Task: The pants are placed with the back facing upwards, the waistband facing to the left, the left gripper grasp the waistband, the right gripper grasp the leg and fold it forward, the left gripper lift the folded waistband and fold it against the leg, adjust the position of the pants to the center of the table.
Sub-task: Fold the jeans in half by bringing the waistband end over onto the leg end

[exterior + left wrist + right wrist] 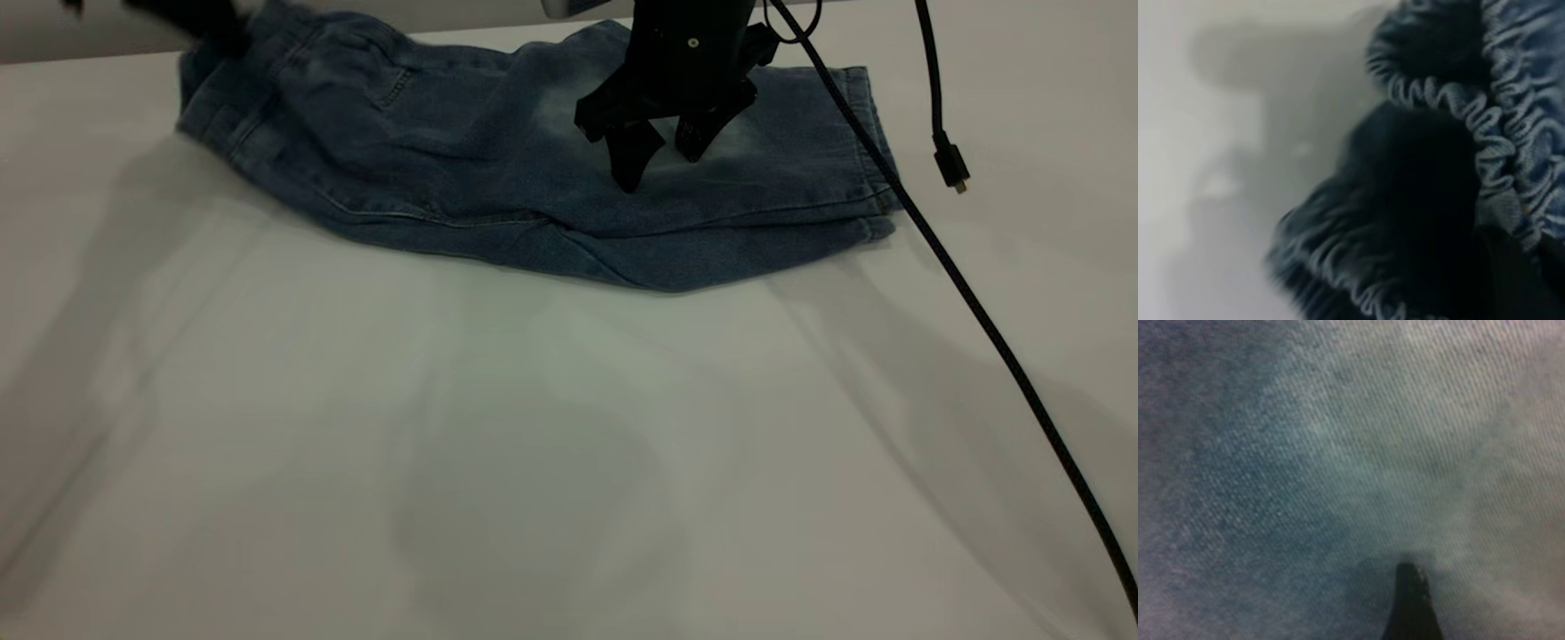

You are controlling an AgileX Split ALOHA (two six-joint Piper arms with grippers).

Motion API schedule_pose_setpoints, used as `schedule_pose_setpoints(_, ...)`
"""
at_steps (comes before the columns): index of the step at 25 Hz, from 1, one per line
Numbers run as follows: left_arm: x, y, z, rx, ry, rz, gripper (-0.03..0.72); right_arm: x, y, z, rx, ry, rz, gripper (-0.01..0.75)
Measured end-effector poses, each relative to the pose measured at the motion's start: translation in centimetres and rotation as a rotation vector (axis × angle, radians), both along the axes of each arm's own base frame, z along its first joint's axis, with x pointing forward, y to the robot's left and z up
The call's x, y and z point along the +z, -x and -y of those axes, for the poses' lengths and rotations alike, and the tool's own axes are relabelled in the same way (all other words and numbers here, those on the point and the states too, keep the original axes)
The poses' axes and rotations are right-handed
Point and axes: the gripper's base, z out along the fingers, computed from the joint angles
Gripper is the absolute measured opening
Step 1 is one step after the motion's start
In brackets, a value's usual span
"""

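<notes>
The pants lie folded lengthwise at the far side of the table, one leg stacked on the other. The waistband points left and rises toward my left gripper, which is shut on it at the top left corner. In the left wrist view the ruffled waistband curls around a dark opening, and the gripper itself is only a dark shape there. My right gripper hangs open just above the leg, over its pale faded patch. One fingertip shows close over the denim.
A black cable runs diagonally across the right side of the table. A second cable ends in a loose plug dangling beside the leg hems. Bare table surface spreads in front of the pants.
</notes>
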Motion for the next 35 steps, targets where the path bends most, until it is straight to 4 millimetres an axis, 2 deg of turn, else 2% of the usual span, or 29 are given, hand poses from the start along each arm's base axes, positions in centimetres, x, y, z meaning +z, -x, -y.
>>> schedule_pose_setpoints(5, 4.0, -0.3, 5.0, -0.15, 0.072, 0.061, 0.057, 1.8, -0.6, -0.7, -0.014, -0.046, -0.001, 0.442)
schedule_pose_setpoints(13, 7.9, 0.8, 11.5, -0.316, 0.073, 0.131, 0.055, 3.7, -1.3, -0.9, -0.014, -0.054, 0.013, 0.442)
schedule_pose_setpoints(18, 9.0, 0.9, 12.0, -0.33, 0.068, 0.158, 0.055, 4.9, -2.1, 1.2, -0.051, -0.035, -0.033, 0.442)
schedule_pose_setpoints(22, 9.1, 1.0, 12.1, -0.337, 0.072, 0.148, 0.055, 5.1, -3.1, 4.5, -0.113, -0.022, -0.069, 0.442)
schedule_pose_setpoints(26, 9.1, 1.2, 12.6, -0.382, 0.067, 0.154, 0.055, 3.4, -3.9, 7.0, -0.176, -0.009, -0.113, 0.442)
schedule_pose_setpoints(30, 9.1, 1.6, 13.6, -0.415, 0.068, 0.153, 0.055, 1.4, -3.9, 7.0, -0.179, 0.001, -0.136, 0.442)
schedule_pose_setpoints(35, 9.6, 2.4, 15.8, -0.484, 0.064, 0.171, 0.055, 0.8, -4.0, 6.9, -0.19, -0.004, -0.131, 0.442)
